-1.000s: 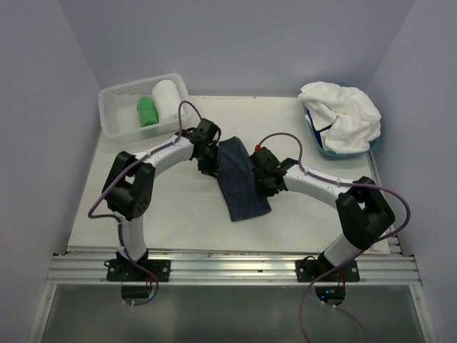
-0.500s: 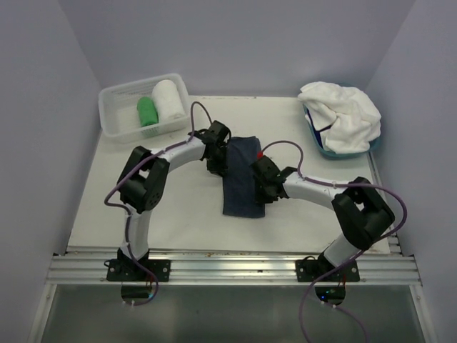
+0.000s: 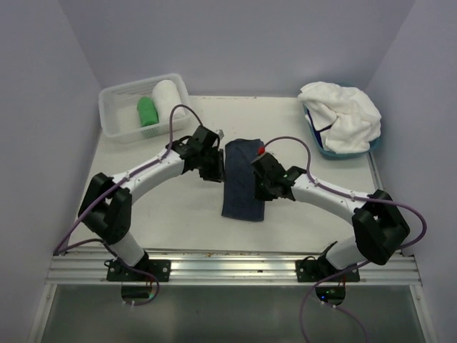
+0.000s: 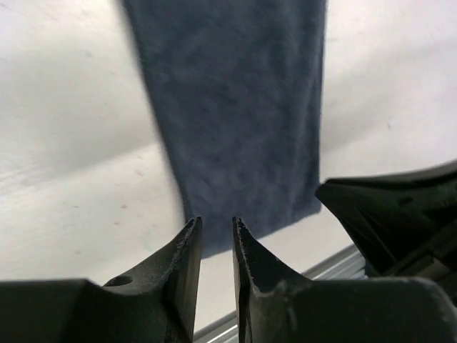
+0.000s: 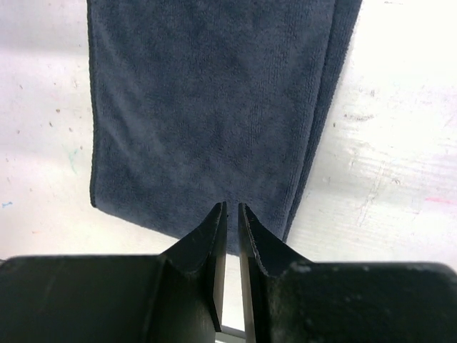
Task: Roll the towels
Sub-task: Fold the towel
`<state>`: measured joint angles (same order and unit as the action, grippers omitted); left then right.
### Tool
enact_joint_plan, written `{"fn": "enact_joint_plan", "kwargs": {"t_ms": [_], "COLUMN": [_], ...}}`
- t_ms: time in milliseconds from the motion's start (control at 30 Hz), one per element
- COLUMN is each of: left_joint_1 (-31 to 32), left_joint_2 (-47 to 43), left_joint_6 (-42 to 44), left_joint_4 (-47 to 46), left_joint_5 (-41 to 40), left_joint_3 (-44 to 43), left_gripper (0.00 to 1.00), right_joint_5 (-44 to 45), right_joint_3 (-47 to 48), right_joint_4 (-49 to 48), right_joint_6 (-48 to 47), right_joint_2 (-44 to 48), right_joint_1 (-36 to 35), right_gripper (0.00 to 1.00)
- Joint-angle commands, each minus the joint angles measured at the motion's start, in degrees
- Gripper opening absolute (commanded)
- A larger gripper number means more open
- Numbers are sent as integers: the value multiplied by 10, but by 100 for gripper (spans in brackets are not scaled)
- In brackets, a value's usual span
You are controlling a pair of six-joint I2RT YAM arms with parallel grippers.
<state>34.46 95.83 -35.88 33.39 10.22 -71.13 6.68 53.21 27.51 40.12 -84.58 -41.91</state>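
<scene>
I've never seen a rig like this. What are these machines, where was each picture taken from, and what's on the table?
These are two robot arms bolted at the near edge of a white table. The wide picture looks down from above and behind; the close-ups come from cameras on each wrist, its pincer's black fingers at the bottom. A dark navy cloth towel lies flat between them. The left pincer is slightly open, the right pincer nearly shut; neither visibly holds anything. The clear plastic basket at back left holds a rolled green towel and a rolled white towel. The light blue tub at back right is heaped with crumpled white towels.
</scene>
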Motion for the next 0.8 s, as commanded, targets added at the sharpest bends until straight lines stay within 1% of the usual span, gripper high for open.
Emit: {"fn": "enact_joint_plan", "kwargs": {"t_ms": [0,100,200,367,467,633,767], "left_joint_1": [46,82,96,98,99,107,107], "left_joint_2": [-28,-18,7,56,64,8,-48], "left_joint_6": [-40,-52,-60,-56,-53,-54,-61], "left_joint_4": [-53,-102,-132,-135,-124,-76,-54], "left_joint_5": [69,78,81,53,53,21,-2], "left_joint_3": [61,90,112,131,130,115,122], "left_gripper": [26,24,20,17,15,17,19], "right_joint_5": [-18,-31,-36,-36,-33,-16,-13], "right_joint_3": [-25,-61,-86,-117,-118,-112,-100], "right_joint_4": [5,-7,-21,-50,-42,-22,3], "right_joint_6": [19,25,27,28,24,23,21], "right_joint_2": [41,48,39,14,6,63,87], "right_joint_1": [-4,-5,-6,-6,-6,-6,-7], "right_gripper": [16,16,15,15,14,15,15]}}
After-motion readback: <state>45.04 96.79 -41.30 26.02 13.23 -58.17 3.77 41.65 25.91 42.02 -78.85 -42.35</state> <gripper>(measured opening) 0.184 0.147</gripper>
